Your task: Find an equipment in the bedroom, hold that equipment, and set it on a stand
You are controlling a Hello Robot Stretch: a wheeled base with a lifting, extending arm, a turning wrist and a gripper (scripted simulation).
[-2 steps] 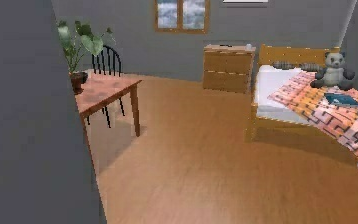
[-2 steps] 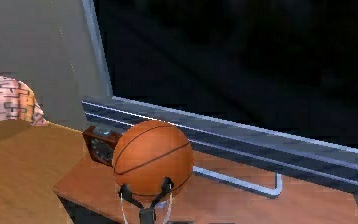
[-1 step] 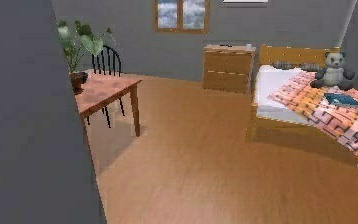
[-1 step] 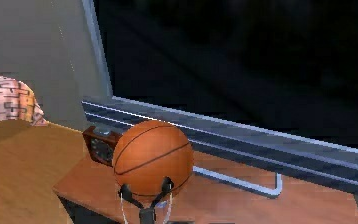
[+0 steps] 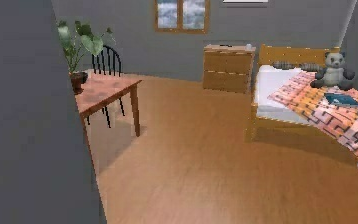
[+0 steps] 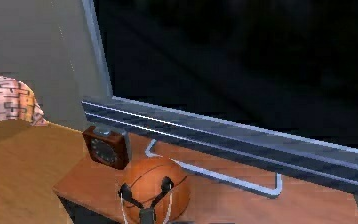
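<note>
On the wooden stand (image 6: 87,187) in the arm side view, we are noting an orange basketball (image 6: 142,175) sitting near the front edge. It is resting just beside a small dark clock (image 6: 107,147) and in front of a large dark television (image 6: 237,60). The gripper (image 6: 147,202) is showing as thin dark fingers across the ball's front. With the ball lying on the surface behind it, we are unable to tell how the jaws are standing or whether they are holding anything.

In the forward view we are recording a bed (image 5: 277,105) at the right. It is carrying a patterned quilt (image 5: 332,115) and a grey teddy bear (image 5: 333,70). A wooden dresser (image 5: 228,68) is standing beside the bed, to the right of a window (image 5: 182,14). At the left, a table (image 5: 112,95) is bearing a potted plant (image 5: 79,45), with a dark chair (image 5: 109,60) behind it.
</note>
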